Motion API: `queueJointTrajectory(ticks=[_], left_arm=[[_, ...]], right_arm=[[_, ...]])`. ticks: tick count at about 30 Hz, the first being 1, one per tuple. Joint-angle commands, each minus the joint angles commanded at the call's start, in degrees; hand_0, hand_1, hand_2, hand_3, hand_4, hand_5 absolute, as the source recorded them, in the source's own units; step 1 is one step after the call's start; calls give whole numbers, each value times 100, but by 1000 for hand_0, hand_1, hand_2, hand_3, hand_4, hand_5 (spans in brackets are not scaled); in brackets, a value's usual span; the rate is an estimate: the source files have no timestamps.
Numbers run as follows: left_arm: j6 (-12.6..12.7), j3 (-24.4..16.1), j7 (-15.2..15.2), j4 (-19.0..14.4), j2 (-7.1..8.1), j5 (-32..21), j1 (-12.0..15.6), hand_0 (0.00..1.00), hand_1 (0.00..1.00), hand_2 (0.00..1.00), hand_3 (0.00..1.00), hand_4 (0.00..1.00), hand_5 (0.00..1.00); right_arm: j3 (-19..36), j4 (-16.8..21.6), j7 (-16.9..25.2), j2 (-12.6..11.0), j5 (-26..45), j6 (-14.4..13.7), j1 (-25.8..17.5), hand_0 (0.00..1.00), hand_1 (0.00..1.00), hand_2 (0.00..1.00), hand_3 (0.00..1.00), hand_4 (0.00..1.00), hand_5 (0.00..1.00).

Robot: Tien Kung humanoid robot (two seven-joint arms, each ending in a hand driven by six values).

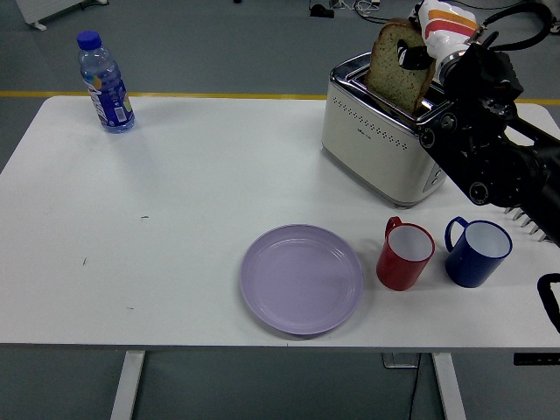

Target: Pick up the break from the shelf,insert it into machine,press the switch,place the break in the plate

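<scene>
A slice of brown bread is held upright just above the slot of the white toaster at the table's back right. My right hand, white with orange stripes on a black arm, is shut on the bread's upper right edge. The bread's lower edge is still at the slot's mouth. A lilac plate lies empty near the table's front edge, left of the cups. My left arm is out of view.
A red cup and a blue cup stand in front of the toaster, under my right forearm. A water bottle with a blue cap stands at the back left. A yellow floor line runs behind the table.
</scene>
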Motion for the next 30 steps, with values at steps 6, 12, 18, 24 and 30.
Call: queueJointTrajectory(ticks=[6, 12, 18, 24, 30], left_arm=[[-13, -30, 4, 0, 0, 44, 33, 599, 440, 412, 544, 290, 920], [-28, -55, 2, 0, 0, 84, 52, 599, 444, 415, 545, 290, 920], [-24, -92, -11, 0, 0, 117, 60, 601, 447, 419, 545, 290, 920], [-27, -76, -18, 0, 0, 86, 47, 601, 448, 421, 545, 290, 921], [-44, -35, -15, 0, 0, 46, 24, 602, 449, 421, 545, 290, 921]], right_arm=[[323, 853, -95, -308, -193, -172, -170, 198, 277, 370, 480, 564, 2], [617, 1736, -112, -563, -33, -333, -354, 196, 273, 364, 475, 579, 2], [770, 2764, -54, -932, 961, -504, -602, 194, 269, 362, 474, 578, 2], [620, 3844, -32, -1157, 2350, -482, -968, 186, 266, 360, 474, 578, 2], [308, 4476, -16, -1231, 3629, -425, -1314, 191, 265, 360, 475, 578, 2]])
